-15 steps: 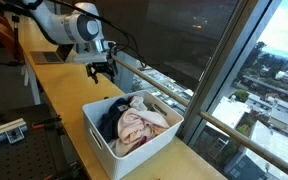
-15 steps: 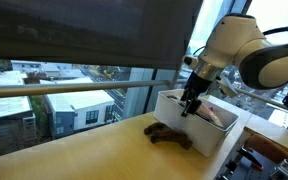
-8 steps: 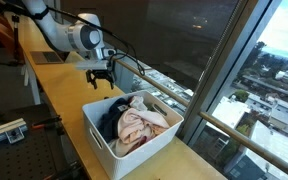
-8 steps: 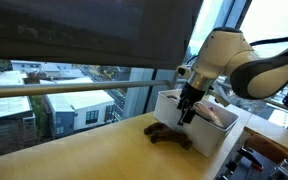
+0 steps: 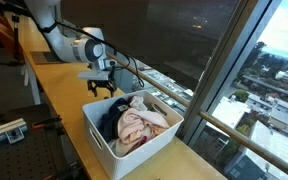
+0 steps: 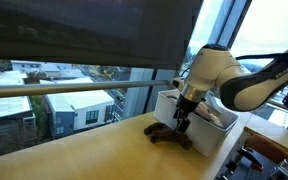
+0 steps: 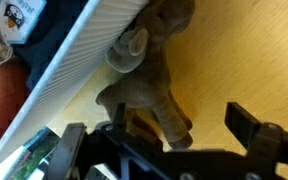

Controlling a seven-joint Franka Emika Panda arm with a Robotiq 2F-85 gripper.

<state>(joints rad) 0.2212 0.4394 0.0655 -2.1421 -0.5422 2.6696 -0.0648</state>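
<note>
1. The gripper [image 7: 162,130] stands released. In the wrist view its two fingers [image 7: 246,122] are spread wide, with nothing clamped between them. In both exterior views the gripper [image 5: 101,88] [image 6: 181,124] points straight down, low over the counter and just outside a side wall of the white bin [image 5: 99,142].
2. The brown stuffed toy animal lies between the spread fingers. It rests on the counter against the foot of the bin's outer wall [image 7: 64,70]. In an exterior view the brown stuffed toy animal [image 6: 169,135] lies directly under the gripper. Whether the fingertips touch it cannot be told.
3. The white bin [image 6: 212,138] stands upright on the counter, next to the gripper, with its open top facing up.
4. Inside the bin, a pink cloth [image 5: 142,125] is heaped. A dark garment [image 5: 111,120] lies beside it, at the side of the bin nearer the gripper. In the wrist view the dark garment [image 7: 19,20] shows a pale print.
5. The wooden counter [image 5: 59,90] [image 6: 84,155] [image 7: 244,60] carries the bin and the brown stuffed toy animal, and runs on past the bin along the glass.
6. The arm [image 5: 69,45] [image 6: 234,85] reaches in above the counter on the gripper's side of the bin.
7. The window [image 5: 274,90] [image 6: 44,90] lies beyond the bin, with city buildings showing through it.
</note>
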